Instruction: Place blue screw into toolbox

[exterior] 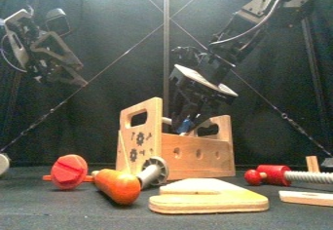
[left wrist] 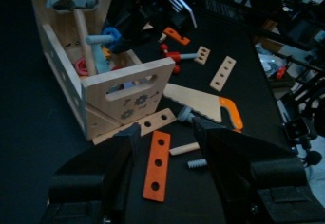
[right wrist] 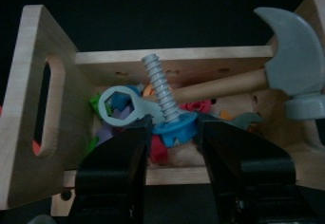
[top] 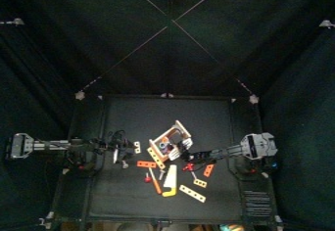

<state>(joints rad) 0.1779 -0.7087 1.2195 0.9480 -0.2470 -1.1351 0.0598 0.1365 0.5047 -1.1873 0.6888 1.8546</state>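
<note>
The blue screw (right wrist: 174,126), blue head and grey threaded shaft, is held in my right gripper above other toy tools in the wooden toolbox (right wrist: 38,85). My right gripper (right wrist: 178,157) hangs over the box's open top, jaws closed on the screw's head. In the front view that gripper (exterior: 196,105) dips into the toolbox (exterior: 196,154). My left gripper (left wrist: 172,171) is open and empty, high over the table beside the toolbox (left wrist: 121,85), above an orange perforated strip (left wrist: 158,167).
A hammer with a grey head (right wrist: 290,57) and a light-blue wrench (right wrist: 121,104) lie in the box. On the table: a saw (left wrist: 210,109), wooden strips (left wrist: 222,71), a red screw (exterior: 68,171), an orange-handled screwdriver (exterior: 120,185), and a wooden board (exterior: 208,197).
</note>
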